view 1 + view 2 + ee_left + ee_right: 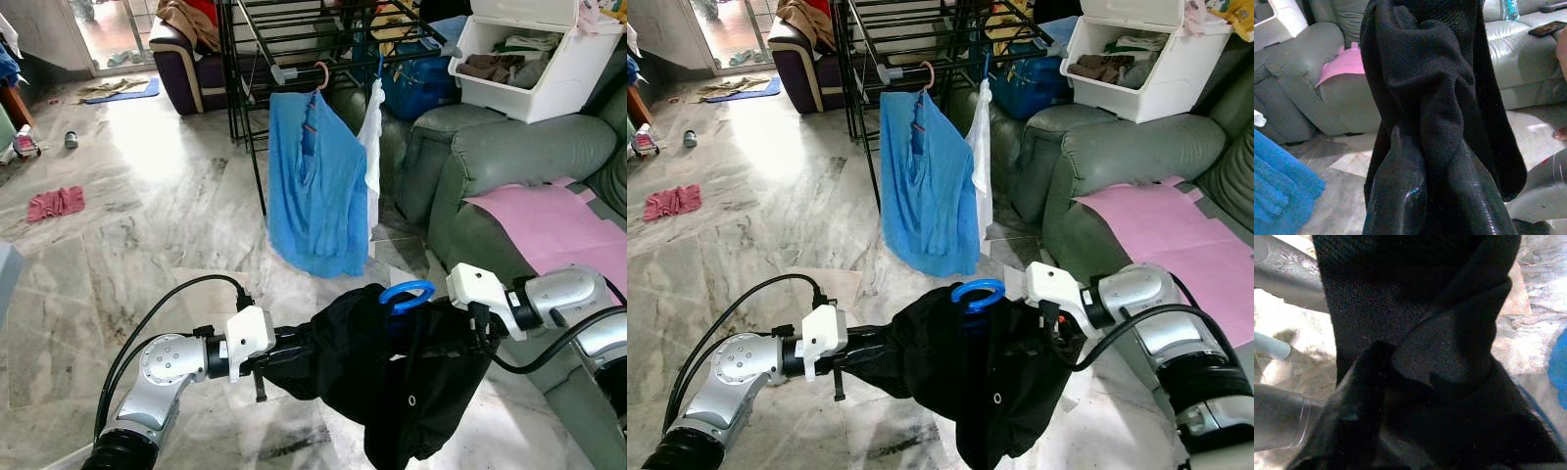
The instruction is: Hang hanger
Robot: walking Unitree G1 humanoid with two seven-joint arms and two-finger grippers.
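Nearest the robot, both arms are raised in front of the body with a black garment slung between them. The left gripper enters the cloth from the left; in its wrist view the two black fingers press together with a thick fold of the fabric pinched between them. The right gripper meets the garment from the right, and its wrist view shows dark fingers bunched tight on cloth, so both are judged clamped on the garment.

The blue hook of the hanger stands up out of the top of the garment, close to the right gripper. The hanger's shoulders are hidden under the cloth.

Handling assessment: the load looks light. The garment is soft and limp, sagging low below the hook, so it gives no rigid purchase and could slide along the hanger if tilted. The hook is likely stiff, smooth plastic, and is the one firm part. Holding through the cloth near the shoulders, as now, seems to keep the hook upright and free.

Beyond, across marble floor, a black drying rack stands with a blue garment and a white one already hung from its near rail. The rack is well apart from the held hanger. A grey-green sofa with a pink sheet lies right; a white bin sits on its far arm.
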